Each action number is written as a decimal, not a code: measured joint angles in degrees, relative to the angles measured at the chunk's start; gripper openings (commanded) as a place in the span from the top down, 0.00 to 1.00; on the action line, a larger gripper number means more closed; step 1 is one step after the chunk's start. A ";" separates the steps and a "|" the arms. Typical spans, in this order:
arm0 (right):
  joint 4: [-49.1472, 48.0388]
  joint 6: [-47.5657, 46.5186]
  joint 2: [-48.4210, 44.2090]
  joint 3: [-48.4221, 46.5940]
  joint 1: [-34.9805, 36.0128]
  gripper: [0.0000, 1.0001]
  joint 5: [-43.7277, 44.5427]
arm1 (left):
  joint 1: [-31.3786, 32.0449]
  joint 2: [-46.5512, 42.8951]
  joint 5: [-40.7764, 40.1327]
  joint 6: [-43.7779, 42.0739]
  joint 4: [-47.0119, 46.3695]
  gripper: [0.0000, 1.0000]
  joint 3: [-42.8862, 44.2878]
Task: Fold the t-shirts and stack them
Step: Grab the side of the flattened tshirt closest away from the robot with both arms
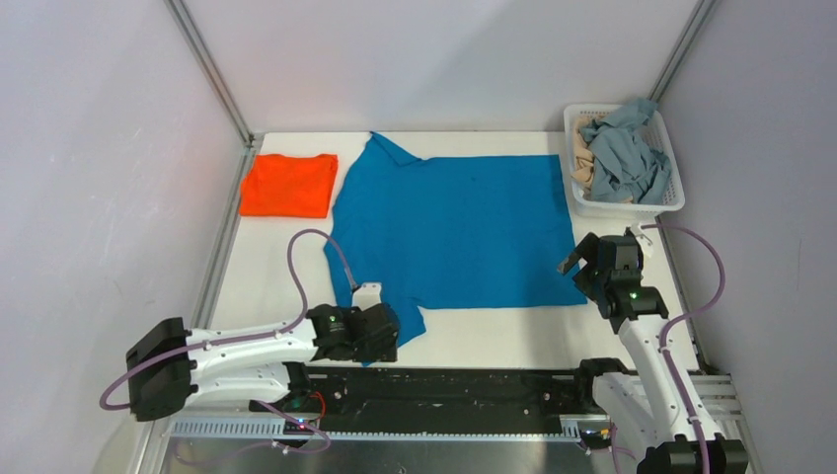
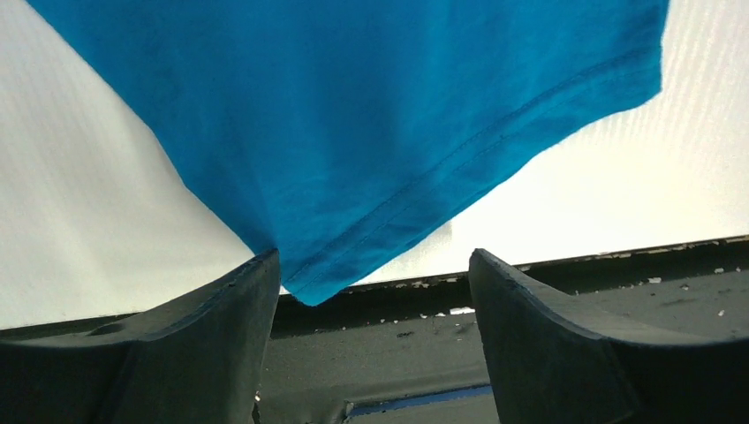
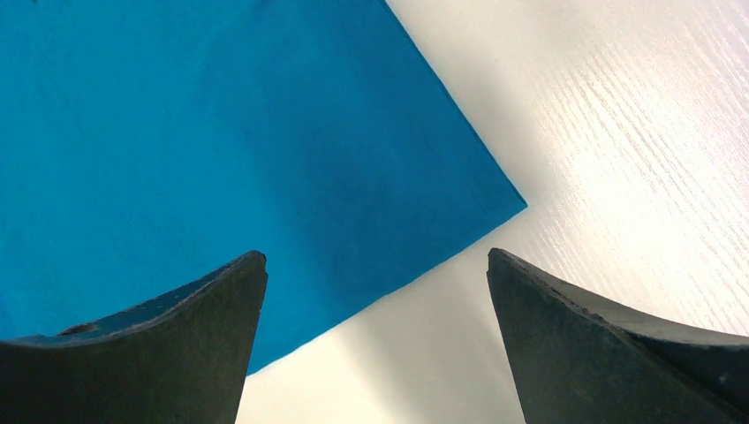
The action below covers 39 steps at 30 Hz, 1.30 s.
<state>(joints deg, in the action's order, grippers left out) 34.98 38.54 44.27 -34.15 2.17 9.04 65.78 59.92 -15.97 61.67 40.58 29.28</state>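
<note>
A blue t-shirt [image 1: 459, 227] lies spread flat across the middle of the white table. A folded orange t-shirt [image 1: 289, 185] lies at the far left. My left gripper [image 1: 387, 334] is open at the shirt's near-left sleeve; in the left wrist view the sleeve hem [image 2: 415, 190] hangs between my open fingers [image 2: 212, 344], its tip over the table's front edge. My right gripper [image 1: 582, 259] is open and empty just above the shirt's near-right corner [image 3: 508, 203], which lies flat on the table.
A white basket [image 1: 674, 197] at the far right holds crumpled grey-blue and beige shirts [image 1: 620, 158]. The black front rail [image 1: 464, 385] runs along the table's near edge. White walls enclose the table on three sides.
</note>
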 measured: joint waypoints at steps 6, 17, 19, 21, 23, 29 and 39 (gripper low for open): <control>0.13 0.00 0.46 0.72 -0.33 0.01 -0.39 | 0.13 1.20 -1.18 2.73 0.37 0.36 -0.57; 0.85 1.55 -2.01 2.54 -1.62 0.01 -0.26 | 0.37 10.84 -4.85 4.02 1.09 0.98 3.39; 1.20 2.16 -3.04 3.13 -2.43 0.01 -0.28 | 0.48 12.46 -5.07 3.91 0.48 1.00 4.31; 1.64 2.89 -3.34 3.63 -3.17 0.01 -0.33 | 0.50 13.03 -5.31 3.85 0.35 1.00 4.68; 2.60 3.23 -3.19 3.98 -3.50 0.01 -0.92 | 0.50 13.03 -5.35 3.82 0.33 1.00 4.70; 3.34 3.50 -1.31 6.14 -3.52 0.13 -1.53 | 0.50 11.39 -5.46 3.10 -0.22 1.00 4.17; -8.07 5.86 11.06 10.08 -3.80 0.37 -1.07 | 0.48 10.88 -6.19 0.81 -0.66 1.00 4.02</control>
<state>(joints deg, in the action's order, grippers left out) 26.92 44.40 55.33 -24.08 -1.63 7.97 66.26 70.81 -22.15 62.48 39.92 33.30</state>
